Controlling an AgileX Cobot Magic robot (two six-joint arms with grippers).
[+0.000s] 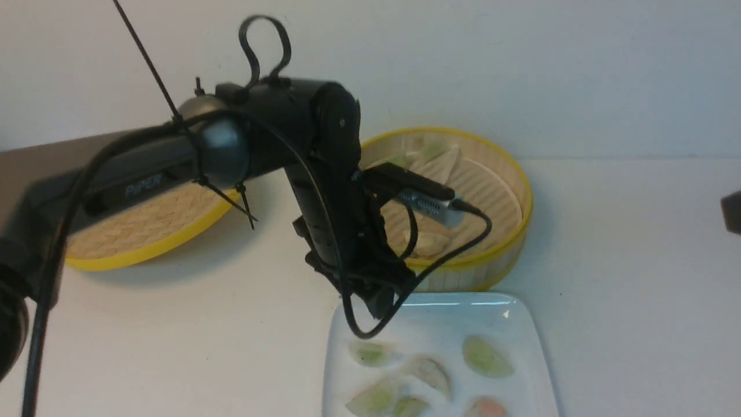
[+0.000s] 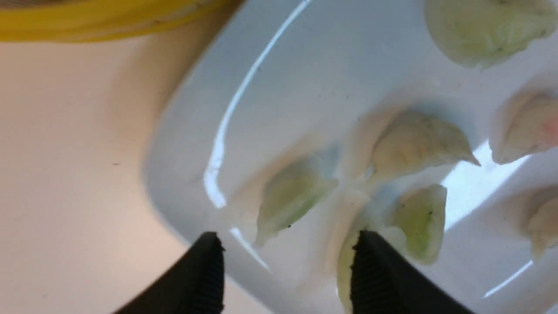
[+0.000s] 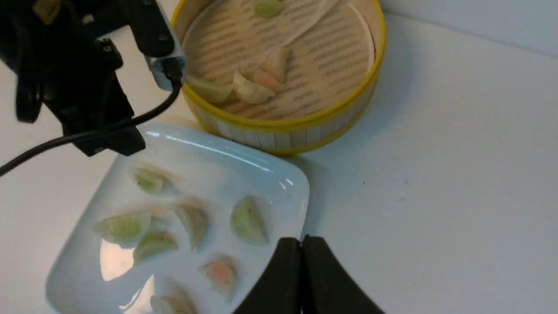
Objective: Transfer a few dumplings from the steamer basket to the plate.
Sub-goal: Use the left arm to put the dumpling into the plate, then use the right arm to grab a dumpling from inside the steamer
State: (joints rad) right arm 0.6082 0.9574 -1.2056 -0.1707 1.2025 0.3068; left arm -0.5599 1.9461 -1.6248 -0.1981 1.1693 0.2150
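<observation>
The steamer basket (image 1: 509,174) stands at the back with a few dumplings (image 1: 428,243) on its liner; they also show in the right wrist view (image 3: 250,89). The white plate (image 1: 440,324) lies in front of it and holds several dumplings (image 1: 486,356), pale green, whitish and one pinkish. My left gripper (image 1: 379,304) hangs over the plate's far left corner. In the left wrist view it (image 2: 287,261) is open and empty, with a pale green dumpling (image 2: 290,200) lying just beyond the tips and another beside one finger (image 2: 370,270). My right gripper (image 3: 301,242) is shut and empty, above the table by the plate's right edge (image 3: 301,196).
The flat woven yellow-rimmed lid (image 1: 145,231) lies at the back left, partly under my left arm. A dark part of my right arm (image 1: 732,211) shows at the right edge. The white table (image 1: 625,289) runs back to a pale wall.
</observation>
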